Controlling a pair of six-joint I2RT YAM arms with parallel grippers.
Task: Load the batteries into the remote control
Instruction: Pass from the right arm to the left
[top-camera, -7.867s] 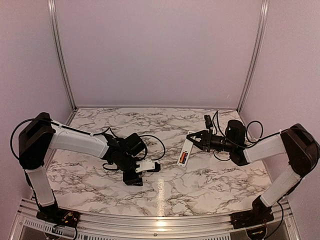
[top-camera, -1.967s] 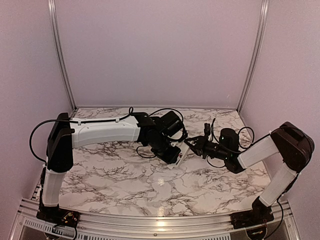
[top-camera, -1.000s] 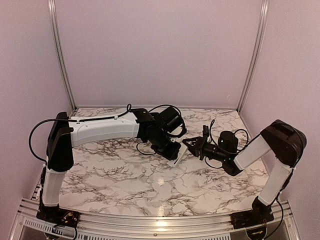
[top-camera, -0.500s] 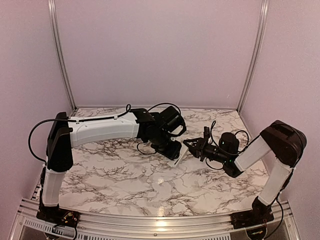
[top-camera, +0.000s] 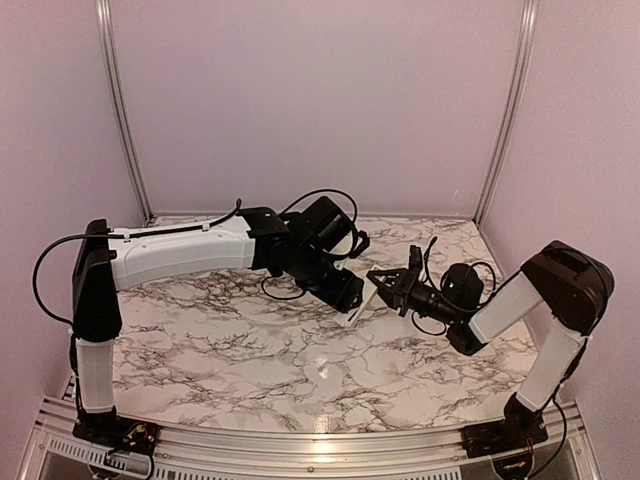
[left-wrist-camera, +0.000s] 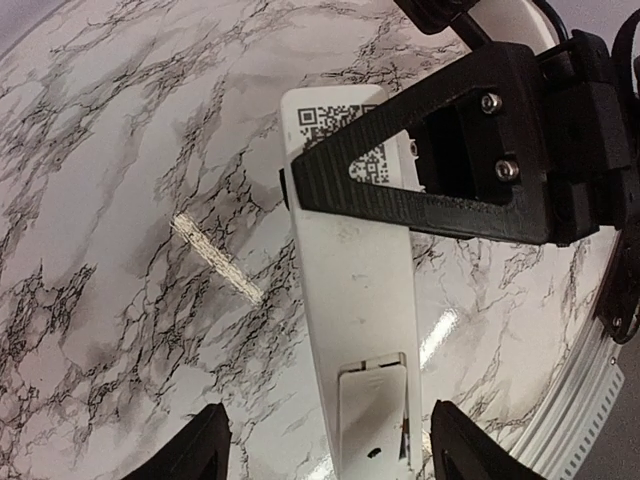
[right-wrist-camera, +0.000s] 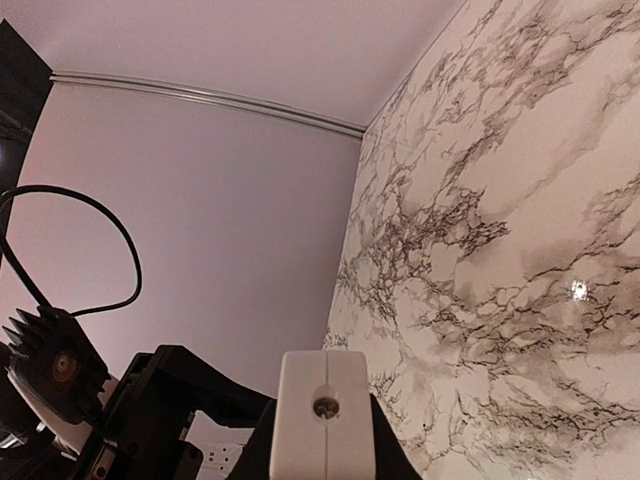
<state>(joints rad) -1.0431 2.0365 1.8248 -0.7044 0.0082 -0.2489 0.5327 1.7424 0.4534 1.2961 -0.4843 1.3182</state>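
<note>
At centre frame we pinch the remote (left-wrist-camera: 355, 300) back-up in the right gripper (top-camera: 380, 287), seemingly steadying it for the left gripper (left-wrist-camera: 335, 455), fingers spread astride the cover (left-wrist-camera: 372, 415).

Pale lilac walls (top-camera: 320, 100) enclose a marble-patterned table (top-camera: 200, 340).

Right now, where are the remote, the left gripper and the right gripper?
Remote (left-wrist-camera: 355, 290), left wrist view, middle of its white body.
Left gripper (left-wrist-camera: 332, 445), left wrist view, midway between its open fingertips.
Right gripper (top-camera: 378, 284), top view, midway between its shut fingertips.
</note>
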